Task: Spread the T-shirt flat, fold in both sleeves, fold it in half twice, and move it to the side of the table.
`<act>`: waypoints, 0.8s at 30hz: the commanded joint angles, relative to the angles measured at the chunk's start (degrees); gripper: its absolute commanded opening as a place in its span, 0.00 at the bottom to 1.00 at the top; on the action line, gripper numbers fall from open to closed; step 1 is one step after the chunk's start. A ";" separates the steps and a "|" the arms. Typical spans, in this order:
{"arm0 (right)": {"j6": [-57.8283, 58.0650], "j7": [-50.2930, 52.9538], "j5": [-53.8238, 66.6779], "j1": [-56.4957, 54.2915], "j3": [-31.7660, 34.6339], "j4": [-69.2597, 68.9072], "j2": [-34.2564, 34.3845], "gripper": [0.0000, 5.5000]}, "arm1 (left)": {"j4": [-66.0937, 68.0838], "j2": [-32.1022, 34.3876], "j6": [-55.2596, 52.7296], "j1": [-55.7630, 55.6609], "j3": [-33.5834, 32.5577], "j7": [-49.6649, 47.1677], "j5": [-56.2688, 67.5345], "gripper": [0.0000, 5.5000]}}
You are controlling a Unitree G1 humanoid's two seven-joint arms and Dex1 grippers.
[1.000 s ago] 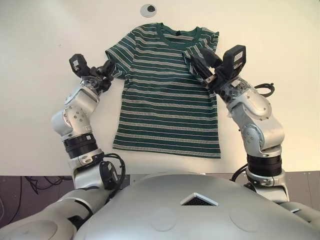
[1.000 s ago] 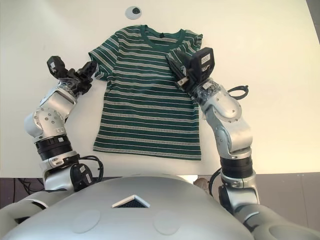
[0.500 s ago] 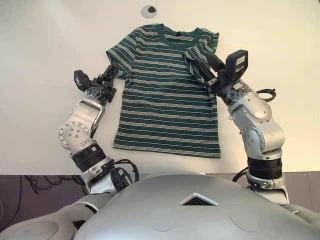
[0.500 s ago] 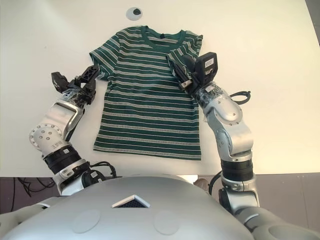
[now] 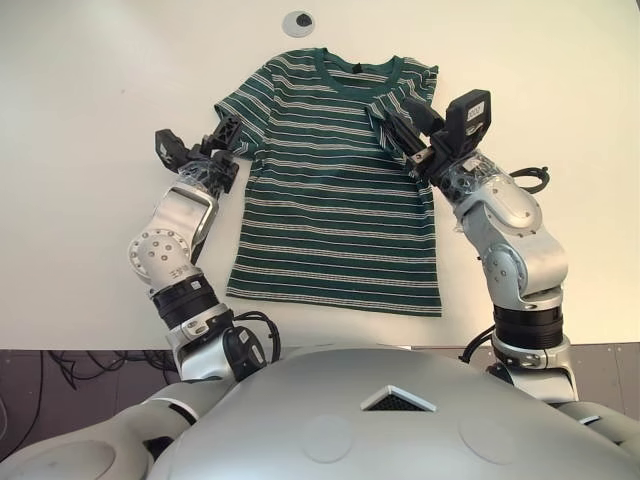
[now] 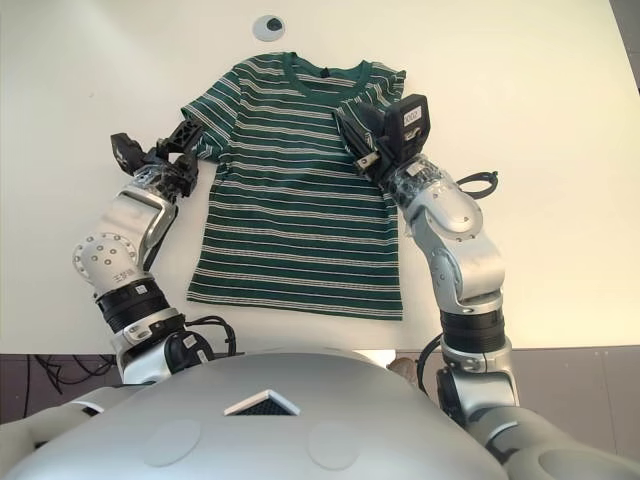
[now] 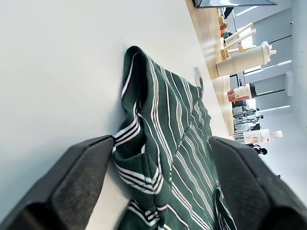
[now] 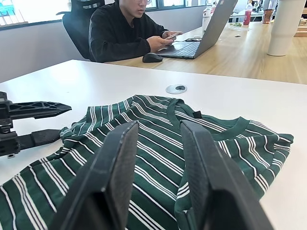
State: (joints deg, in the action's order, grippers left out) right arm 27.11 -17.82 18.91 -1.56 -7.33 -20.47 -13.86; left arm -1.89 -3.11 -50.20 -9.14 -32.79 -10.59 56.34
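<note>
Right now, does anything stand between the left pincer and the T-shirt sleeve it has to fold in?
Nothing visible does. The open left pincer straddles the edge of the left sleeve of the green-and-white striped fabric T-shirt on the white table.

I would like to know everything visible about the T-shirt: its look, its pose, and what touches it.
The T-shirt is dark green cloth with thin white stripes and a plain green collar. It lies flat on the white table, collar away from the robot, hem near it. The sleeve on the robot's right is folded in over the chest, under the open right claw. The other sleeve lies out, between the fingers of the open left claw.
</note>
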 commanded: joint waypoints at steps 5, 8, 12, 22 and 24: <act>0.26 0.46 -0.66 -0.94 -0.48 1.11 1.58 0.29 | 6.24 2.13 -0.69 -1.83 2.26 -2.59 -2.60 0.56; 0.14 0.62 -0.79 -0.81 -0.49 1.26 1.63 0.29 | 7.00 3.22 -0.86 -2.35 3.74 -1.81 -3.65 0.50; 0.05 0.84 -0.95 -0.79 -0.65 1.41 1.92 0.29 | 7.54 4.19 -0.42 -2.76 4.91 -1.15 -4.67 0.40; -0.05 0.78 -1.89 -0.80 -0.58 1.81 2.65 0.29 | 7.26 4.72 0.30 -3.38 6.45 0.28 -6.20 0.16; -0.09 0.82 -2.05 -0.78 -0.61 1.79 2.67 0.29 | 7.08 4.97 1.05 -3.29 6.81 1.07 -6.98 0.11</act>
State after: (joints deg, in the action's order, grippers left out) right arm 26.99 -17.21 17.49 -1.75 -7.96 -19.01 -11.75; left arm 4.55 1.58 -49.54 -12.70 -26.70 -9.70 50.47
